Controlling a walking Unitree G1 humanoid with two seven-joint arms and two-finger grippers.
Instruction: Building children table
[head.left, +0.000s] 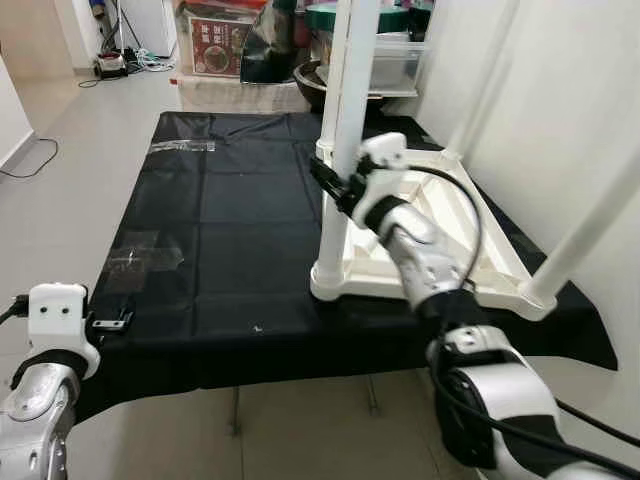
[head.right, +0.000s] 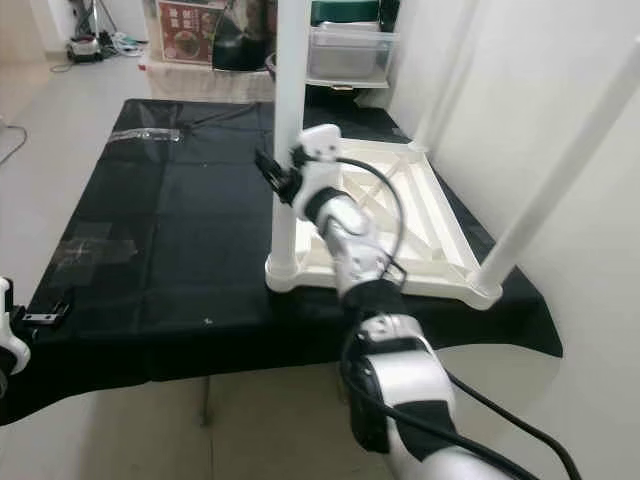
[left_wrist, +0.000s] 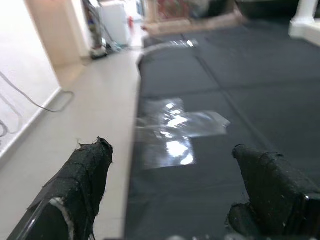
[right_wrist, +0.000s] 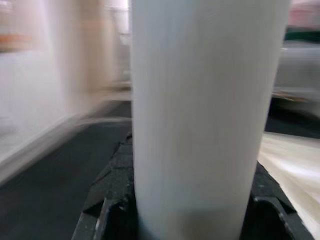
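Observation:
An upside-down white children's table (head.left: 445, 235) lies on the black-covered work surface (head.left: 230, 210), its legs pointing up. My right gripper (head.left: 336, 188) is shut on the near-left leg (head.left: 345, 120) about halfway up; in the right wrist view this leg (right_wrist: 205, 115) stands between the black fingers (right_wrist: 111, 187). Another leg (head.right: 560, 170) rises at the near-right corner. My left gripper (left_wrist: 172, 160) is open and holds nothing, low at the surface's near-left edge (head.left: 108, 322).
Clear tape patches (head.left: 145, 255) are stuck on the black cover. Boxes and bowls (head.left: 215, 45) crowd the far end. A white wall (head.left: 560, 90) runs close along the right. Tiled floor (head.left: 70, 130) lies open to the left.

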